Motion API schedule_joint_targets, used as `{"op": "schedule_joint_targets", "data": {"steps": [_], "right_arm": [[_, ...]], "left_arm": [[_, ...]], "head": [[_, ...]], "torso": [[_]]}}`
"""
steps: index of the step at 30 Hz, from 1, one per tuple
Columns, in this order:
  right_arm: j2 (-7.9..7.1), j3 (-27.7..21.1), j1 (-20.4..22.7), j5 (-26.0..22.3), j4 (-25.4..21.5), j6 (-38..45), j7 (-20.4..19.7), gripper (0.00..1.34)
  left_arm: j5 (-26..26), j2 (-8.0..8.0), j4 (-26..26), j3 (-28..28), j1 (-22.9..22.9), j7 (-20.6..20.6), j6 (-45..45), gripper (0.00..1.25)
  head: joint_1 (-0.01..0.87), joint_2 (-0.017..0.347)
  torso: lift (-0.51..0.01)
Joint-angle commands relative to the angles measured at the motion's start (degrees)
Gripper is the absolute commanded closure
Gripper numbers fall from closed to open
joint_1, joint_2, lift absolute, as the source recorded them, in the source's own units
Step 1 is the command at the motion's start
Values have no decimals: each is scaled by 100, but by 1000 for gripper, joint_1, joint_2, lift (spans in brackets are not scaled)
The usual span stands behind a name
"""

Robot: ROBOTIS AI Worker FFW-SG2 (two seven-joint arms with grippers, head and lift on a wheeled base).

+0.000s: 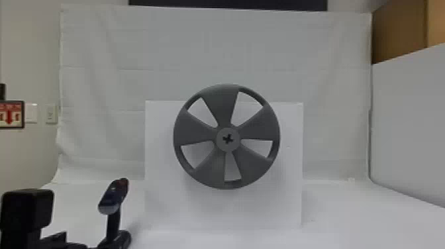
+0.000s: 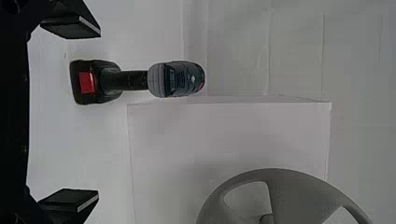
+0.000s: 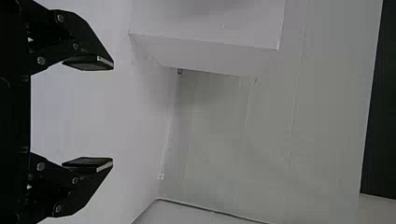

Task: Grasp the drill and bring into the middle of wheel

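Both pairs of jaws stand open; the drill [image 2: 175, 79] stands upright on the worktop [image 1: 344, 218], left of the wheel [image 1: 197, 129]. Judged rigid and base-heavy, it should be gripped squarely round its slim handle [image 2: 133, 80] against tipping.
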Motion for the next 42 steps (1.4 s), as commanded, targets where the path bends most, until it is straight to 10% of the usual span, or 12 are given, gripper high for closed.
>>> {"op": "schedule_joint_targets", "data": {"steps": [1,42], "right_arm": [[0,0,0,0,0,9,-1,524],[9,26,0,9,0,18,-1,524]], "left_arm": [[-13,0,-1,0,0,0,11,78],[-127,0,-10,-35,-27,0,134,78]], "head": [[0,0],[0,0]], "torso": [[-406],[-406]]}}
